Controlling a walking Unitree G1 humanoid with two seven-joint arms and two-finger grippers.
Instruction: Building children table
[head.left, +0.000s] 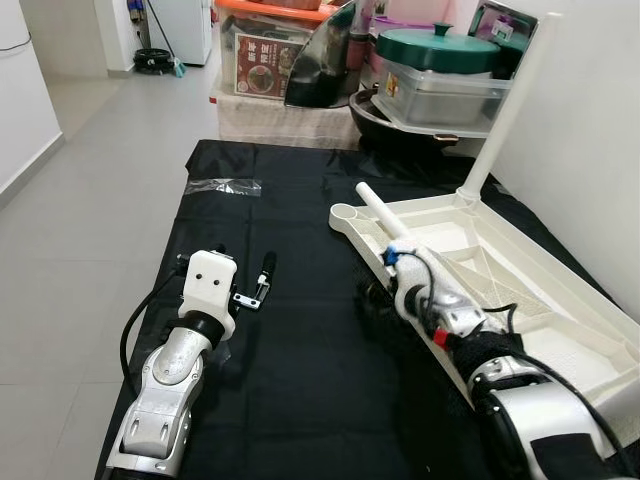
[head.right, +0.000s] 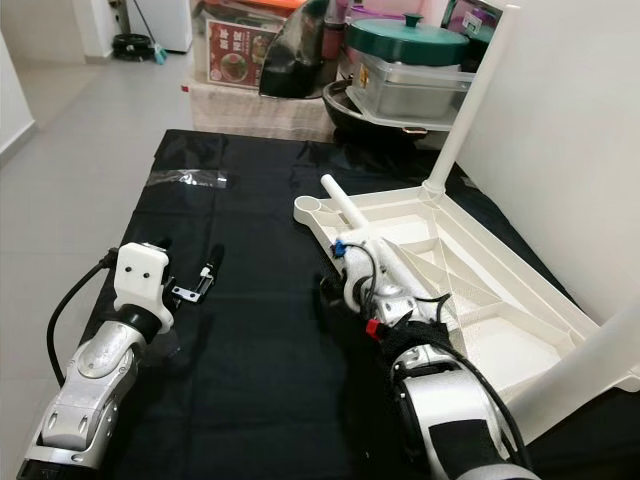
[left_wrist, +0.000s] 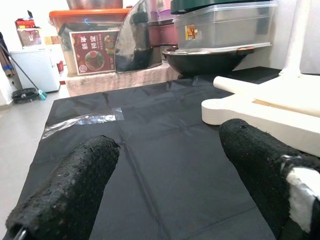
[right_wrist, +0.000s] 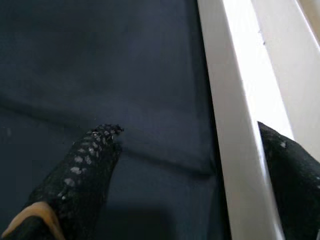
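A white children's table top (head.left: 520, 270) lies upside down on a black cloth (head.left: 290, 380). One white leg (head.left: 505, 110) stands upright at its far corner. Another leg (head.right: 585, 370) rises at the near right corner. A loose leg (head.left: 383, 212) lies across the top beside an empty round socket (head.left: 345, 213). My right gripper (right_wrist: 185, 132) is open and straddles the table's left rim (right_wrist: 230, 130), one finger on the cloth side and one inside. My left gripper (head.left: 255, 285) is held open above the cloth, well left of the table, holding nothing.
A scrap of clear plastic (head.left: 225, 186) lies on the cloth's far left. Behind the cloth stand a black wok (head.left: 400, 125), a clear box with a green-lidded pot (head.left: 440, 65) and a red-labelled box (head.left: 265, 65). A white wall (head.left: 600, 150) runs along the right; tiled floor (head.left: 90, 200) lies left.
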